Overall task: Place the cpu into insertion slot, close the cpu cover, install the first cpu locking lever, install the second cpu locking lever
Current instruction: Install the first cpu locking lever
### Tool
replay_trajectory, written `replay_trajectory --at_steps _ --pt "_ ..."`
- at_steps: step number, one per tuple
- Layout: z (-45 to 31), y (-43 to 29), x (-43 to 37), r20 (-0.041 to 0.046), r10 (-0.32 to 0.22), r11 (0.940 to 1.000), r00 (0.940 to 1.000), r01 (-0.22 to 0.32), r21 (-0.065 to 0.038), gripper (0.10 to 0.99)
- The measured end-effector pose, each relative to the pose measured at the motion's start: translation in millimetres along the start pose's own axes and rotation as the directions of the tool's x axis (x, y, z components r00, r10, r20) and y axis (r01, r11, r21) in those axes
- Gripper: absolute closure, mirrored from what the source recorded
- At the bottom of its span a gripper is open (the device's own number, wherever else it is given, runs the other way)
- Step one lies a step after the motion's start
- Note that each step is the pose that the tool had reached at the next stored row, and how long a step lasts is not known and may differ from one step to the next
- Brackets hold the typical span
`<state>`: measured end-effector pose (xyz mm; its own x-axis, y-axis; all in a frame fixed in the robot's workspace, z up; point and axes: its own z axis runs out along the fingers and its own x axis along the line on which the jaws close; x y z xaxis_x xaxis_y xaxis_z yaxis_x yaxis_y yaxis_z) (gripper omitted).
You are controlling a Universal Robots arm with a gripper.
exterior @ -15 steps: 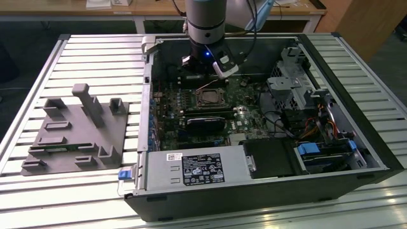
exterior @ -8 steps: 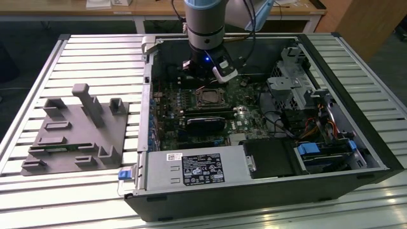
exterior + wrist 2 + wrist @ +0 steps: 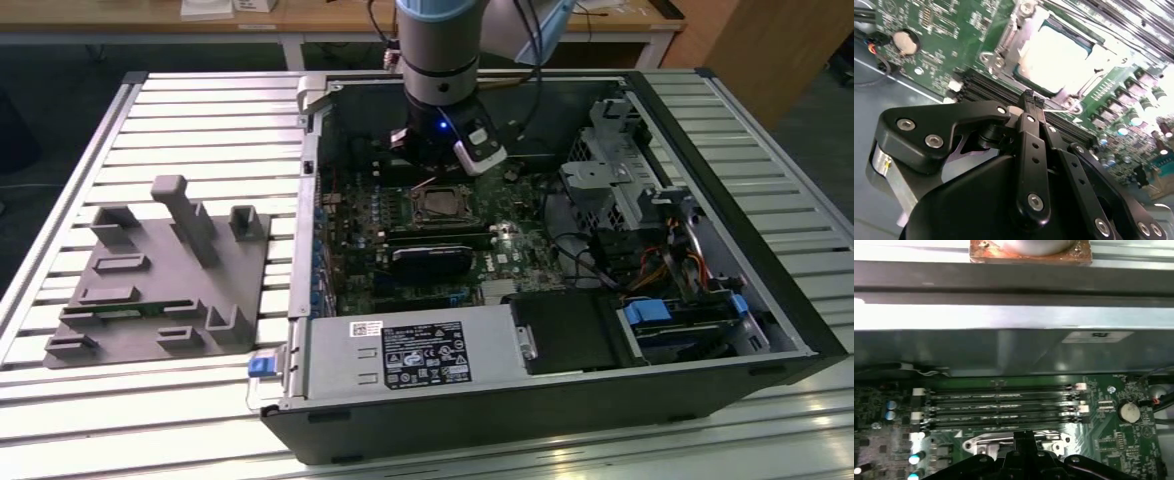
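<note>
The gripper [image 3: 1030, 100], jaws together, hovered near the cpu cover [image 3: 1006, 42]; pressing it flat probably needed slow, even contact.

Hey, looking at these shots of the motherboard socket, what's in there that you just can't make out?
- Second wrist view: glare washes out the cpu face, so its seating is unclear.
- First wrist view: the tool and the frame edge hide most of the cpu cover.
- Exterior view: the cpu socket is too small to show whether it is latched.
</note>
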<state>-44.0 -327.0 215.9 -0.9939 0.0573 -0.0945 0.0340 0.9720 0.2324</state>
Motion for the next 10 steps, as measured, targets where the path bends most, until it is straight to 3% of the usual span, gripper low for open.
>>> replay_trajectory --at_steps 4,10 --pt "0.4 0.1 -2.7 -0.0046 0.001 1.0 1.0 -0.001 -0.002 0.98" --pt "1.7 0.4 -0.9 -0.0038 0.0 1.0 1.0 0.0 -0.002 0.98"
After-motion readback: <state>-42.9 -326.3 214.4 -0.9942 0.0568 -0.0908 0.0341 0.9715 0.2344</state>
